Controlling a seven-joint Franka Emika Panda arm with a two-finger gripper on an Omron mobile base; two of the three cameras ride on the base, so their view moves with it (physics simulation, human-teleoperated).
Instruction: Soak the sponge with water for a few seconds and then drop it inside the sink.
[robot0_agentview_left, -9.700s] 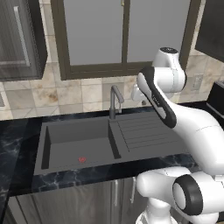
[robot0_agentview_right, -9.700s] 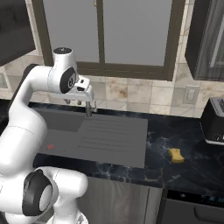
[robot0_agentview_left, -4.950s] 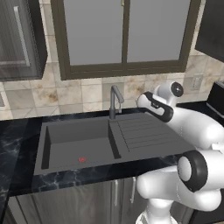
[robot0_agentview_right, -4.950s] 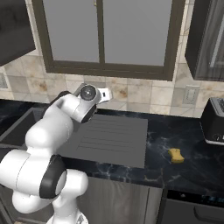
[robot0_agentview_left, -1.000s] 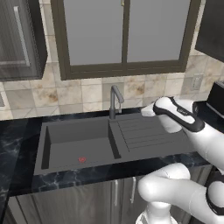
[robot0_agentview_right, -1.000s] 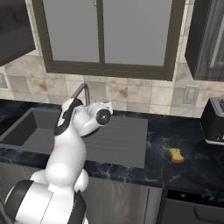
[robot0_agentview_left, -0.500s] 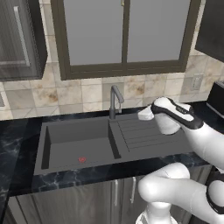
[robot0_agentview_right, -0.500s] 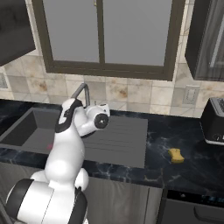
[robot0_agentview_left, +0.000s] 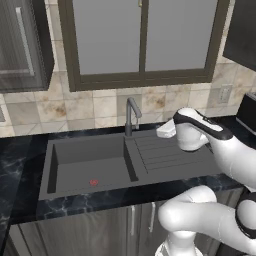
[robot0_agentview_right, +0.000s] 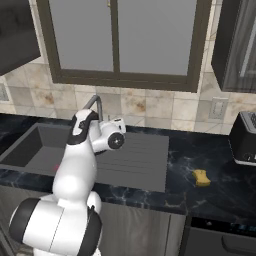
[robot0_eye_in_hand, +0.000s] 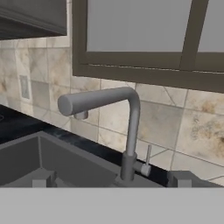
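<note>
The sponge (robot0_agentview_right: 201, 177) is a small yellow-tan block lying on the black counter, far to the right of the sink (robot0_agentview_left: 85, 156) and well away from the arm. My gripper (robot0_eye_in_hand: 111, 180) is open and holds nothing. Its fingertips (robot0_eye_in_hand: 43, 178) stand wide apart at the bottom of the hand view. It hovers over the ribbed drainboard (robot0_agentview_left: 165, 157) and faces the grey gooseneck faucet (robot0_eye_in_hand: 130, 131) from close by. The faucet's lever (robot0_eye_in_hand: 148, 160) sticks up at its base. The water is out of view, and the spout's mouth (robot0_eye_in_hand: 79, 114) looks dry.
A black toaster (robot0_agentview_right: 245, 137) stands at the counter's far right. The tiled wall and window (robot0_agentview_left: 142, 40) rise behind the faucet (robot0_agentview_left: 131, 114). A red drain mark (robot0_agentview_left: 93, 182) lies on the basin floor. My white arm (robot0_agentview_right: 80, 165) rises in front of the sink.
The hand has moved down and to the right over the drainboard. The jaws stayed open and the sponge has not moved.
</note>
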